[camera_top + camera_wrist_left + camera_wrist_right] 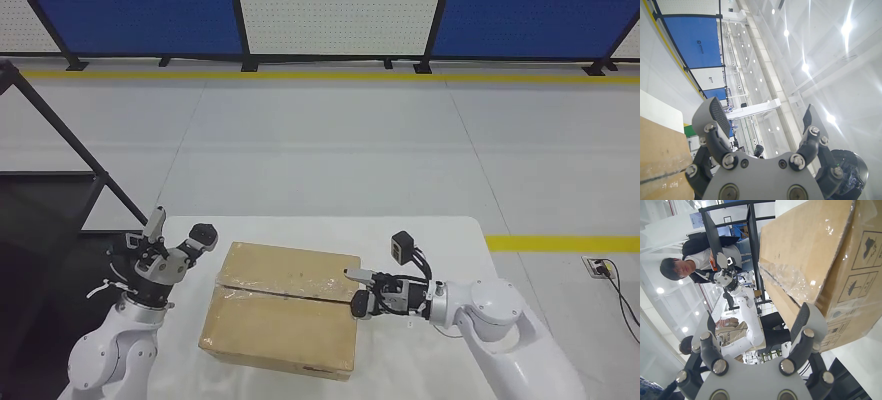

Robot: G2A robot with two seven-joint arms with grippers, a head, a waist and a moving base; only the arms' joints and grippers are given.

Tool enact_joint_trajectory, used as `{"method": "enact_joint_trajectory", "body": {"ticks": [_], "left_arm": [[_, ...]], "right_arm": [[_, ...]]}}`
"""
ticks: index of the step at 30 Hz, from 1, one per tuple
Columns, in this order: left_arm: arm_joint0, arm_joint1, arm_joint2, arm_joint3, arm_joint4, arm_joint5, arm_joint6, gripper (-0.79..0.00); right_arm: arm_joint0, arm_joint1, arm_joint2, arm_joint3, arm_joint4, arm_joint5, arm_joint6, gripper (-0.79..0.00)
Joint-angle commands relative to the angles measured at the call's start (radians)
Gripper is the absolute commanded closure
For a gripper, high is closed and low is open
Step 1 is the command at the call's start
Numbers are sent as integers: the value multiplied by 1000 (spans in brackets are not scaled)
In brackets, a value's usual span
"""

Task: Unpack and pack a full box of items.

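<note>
Resting shut on your white table, the box is sitting with your right gripper hovering spread at its right edge by the taped seam, contact unclear | your left gripper is pointing up, spread, near its left side | flaps are hiding the contents | blue panels are lining the floor behind.

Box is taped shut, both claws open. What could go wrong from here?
1. The clear tape covers the box's seam and looks crinkled. The right claw, open at that end, may slip on it or tear the cardboard.
2. The left claw is open and apart from the box, so nothing braces it. A push from the right might slide it across the table.
</note>
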Motion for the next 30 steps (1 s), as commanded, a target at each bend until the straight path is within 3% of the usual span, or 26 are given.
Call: {"method": "enact_joint_trajectory", "body": {"ticks": [1,12,17,26,30], "left_arm": [[5,1,-4,-1,2,9,-5,-785],[59,8,-35,-15,-18,88,-63,-785],[83,14,-66,-19,-43,129,-99,-785],[75,14,-56,-32,-48,134,-88,-785],[48,12,-38,-21,-49,129,-86,-785]], "right_arm": [[6,-1,-3,10,11,-10,0,-785],[44,-8,-37,52,31,-69,13,-785],[46,-11,-42,50,57,-32,-4,-785],[-48,-11,-70,-75,65,1,-76,-785],[-106,-9,-54,-153,26,-32,-204,-785]]}}
